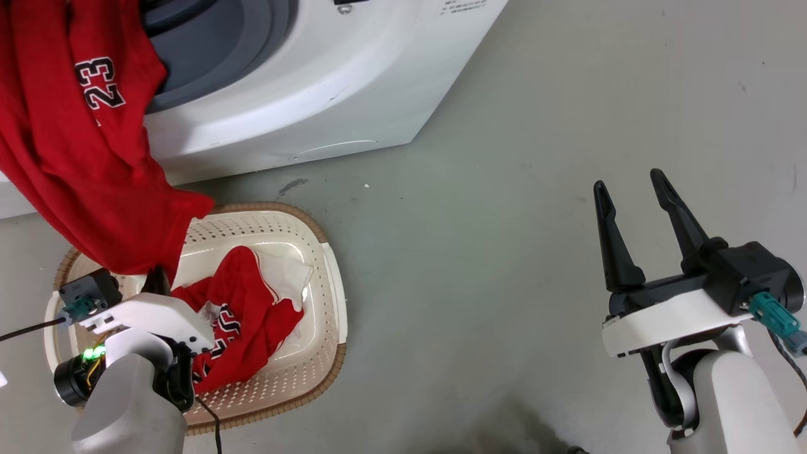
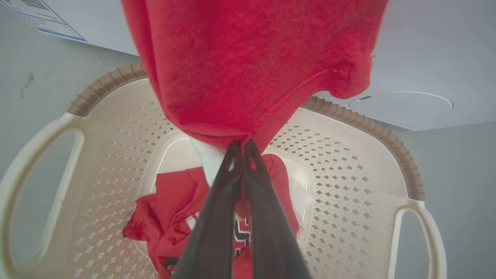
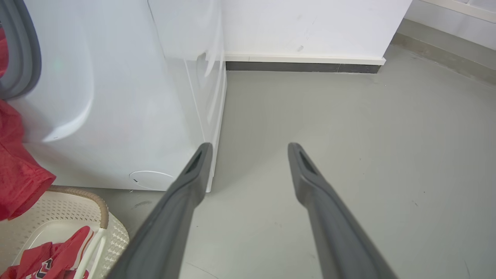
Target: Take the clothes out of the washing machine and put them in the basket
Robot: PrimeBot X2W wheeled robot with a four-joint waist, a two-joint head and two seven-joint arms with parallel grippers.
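Two red garments: the number-23 jersey (image 1: 82,126) hangs across the front of the white washing machine (image 1: 302,82), its hem pinched in the closed left gripper (image 2: 242,145) above the cream perforated basket (image 1: 271,207), where a second jersey (image 1: 246,315) lies crumpled. The basket sits on smooth grey floor (image 1: 504,189) — faintly scuffed — near the machine's foot. The right gripper (image 1: 628,179) hovers well apart, fingers spread and holding nothing, pointing toward a white wall (image 3: 310,27) with dark skirting (image 3: 302,68).
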